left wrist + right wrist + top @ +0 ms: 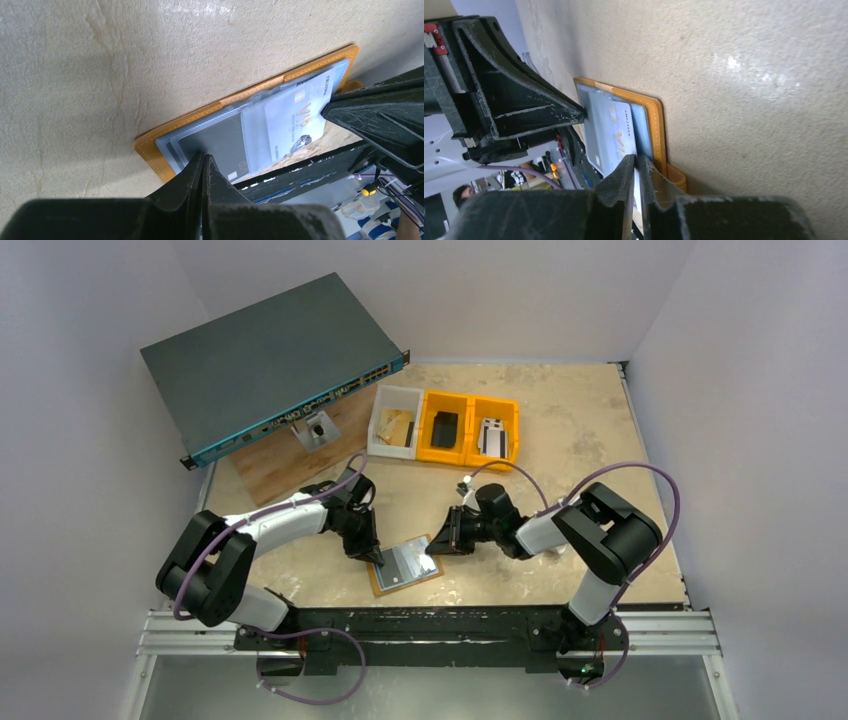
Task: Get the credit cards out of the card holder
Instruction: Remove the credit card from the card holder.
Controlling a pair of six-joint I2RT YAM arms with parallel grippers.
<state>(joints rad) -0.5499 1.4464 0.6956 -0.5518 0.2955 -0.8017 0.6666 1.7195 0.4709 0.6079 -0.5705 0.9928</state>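
Bins (pixel 447 396) and network switch (pixel 270 360) sit well behind the open card holder (pixel 402 565).

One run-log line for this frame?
card holder: open on table | left hand: shut, tips on holder | right hand: slightly open at edge of pale card, grip unclear | card: not yet out

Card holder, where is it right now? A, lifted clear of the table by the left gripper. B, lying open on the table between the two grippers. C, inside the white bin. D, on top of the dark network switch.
B: the card holder lies open and flat on the table, with the left gripper at its left side and the right gripper at its right edge.
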